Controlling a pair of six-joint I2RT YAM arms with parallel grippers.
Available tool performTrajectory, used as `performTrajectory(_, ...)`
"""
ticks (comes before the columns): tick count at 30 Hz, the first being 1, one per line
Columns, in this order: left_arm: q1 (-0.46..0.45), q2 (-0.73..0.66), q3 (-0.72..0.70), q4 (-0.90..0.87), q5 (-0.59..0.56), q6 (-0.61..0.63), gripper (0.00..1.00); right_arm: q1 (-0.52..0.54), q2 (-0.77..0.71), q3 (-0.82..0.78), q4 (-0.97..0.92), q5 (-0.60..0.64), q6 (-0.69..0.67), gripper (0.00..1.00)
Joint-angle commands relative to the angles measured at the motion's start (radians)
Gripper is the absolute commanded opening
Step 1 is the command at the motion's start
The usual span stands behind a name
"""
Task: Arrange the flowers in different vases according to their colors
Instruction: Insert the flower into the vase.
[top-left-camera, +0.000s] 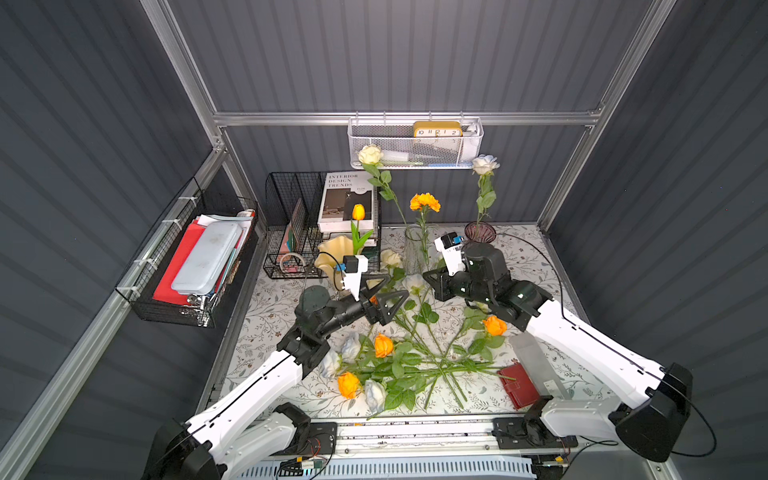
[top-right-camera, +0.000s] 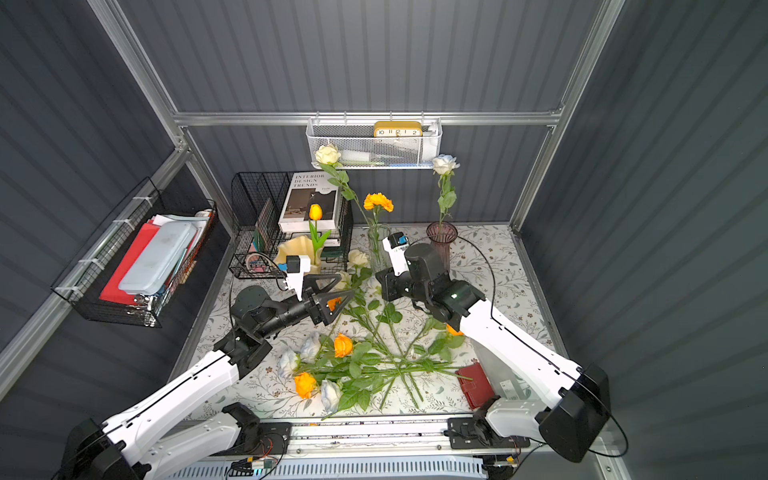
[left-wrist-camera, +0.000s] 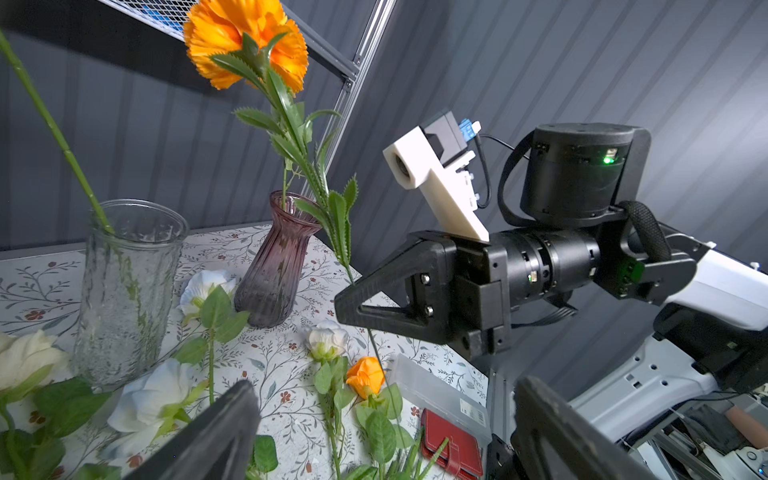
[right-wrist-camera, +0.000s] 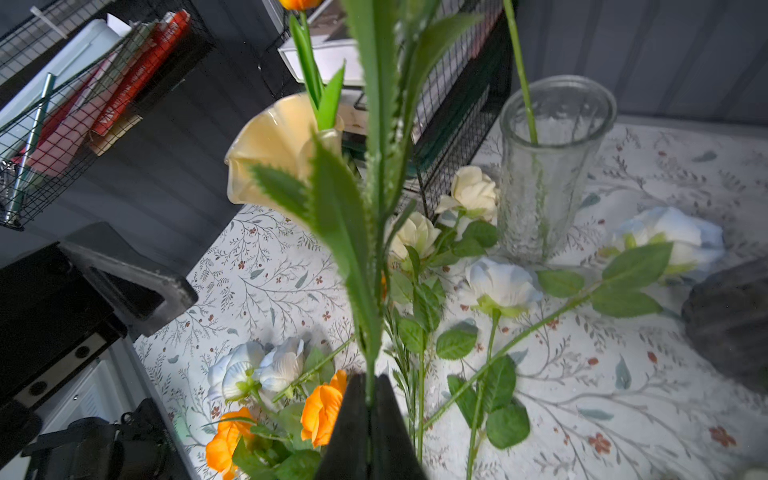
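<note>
My right gripper (right-wrist-camera: 370, 382) is shut on the lower stem of an orange marigold (top-left-camera: 424, 202), held upright in the air between the clear glass vase (top-left-camera: 413, 249) and the purple vase (top-left-camera: 480, 233). The clear vase holds a cream rose (top-left-camera: 370, 154), the purple one a white rose (top-left-camera: 484, 164), the pale yellow ruffled vase (top-left-camera: 334, 249) a yellow-orange tulip (top-left-camera: 358, 212). My left gripper (top-left-camera: 395, 286) hangs open and empty over the table, facing the right gripper (left-wrist-camera: 345, 299). Orange roses (top-left-camera: 383, 345), white roses (top-left-camera: 351, 345) and cream roses (top-left-camera: 390, 258) lie scattered on the cloth.
A red wallet (top-left-camera: 517, 384) and a clear plastic box (top-left-camera: 536, 361) lie at the right front under the right arm. A black wire rack (top-left-camera: 291, 208) with a book (top-left-camera: 347, 199) stands behind the yellow vase. A white mesh basket (top-left-camera: 415, 149) hangs on the back wall.
</note>
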Motion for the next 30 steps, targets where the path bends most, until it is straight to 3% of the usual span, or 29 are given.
performTrajectory(1, -0.002, -0.093, -0.020, -0.092, -0.132, -0.015, 0.99, 0.058, 0.013, 0.044, 0.251, 0.071, -0.090, 0.00)
performTrajectory(7, -0.001, -0.153, -0.029, -0.419, -0.565, -0.148, 0.99, 0.110, 0.194, 0.170, 0.605, 0.113, -0.137, 0.00)
performTrajectory(10, 0.000, -0.141, -0.034, -0.526, -0.679, -0.206, 0.98, 0.136, 0.310, 0.260, 0.719, 0.115, -0.138, 0.00)
performTrajectory(19, -0.001, -0.209, -0.118, -0.507, -0.711, -0.222, 0.99, 0.171, 0.596, 0.501, 0.947, 0.167, -0.166, 0.00)
performTrajectory(29, 0.001, -0.183, -0.129, -0.484, -0.712, -0.202, 0.99, 0.168, 0.816, 0.700, 0.909, 0.198, -0.241, 0.00)
performTrajectory(30, 0.000, -0.184, -0.128, -0.485, -0.715, -0.199, 0.99, 0.165, 0.824, 0.692, 0.897, 0.192, -0.231, 0.09)
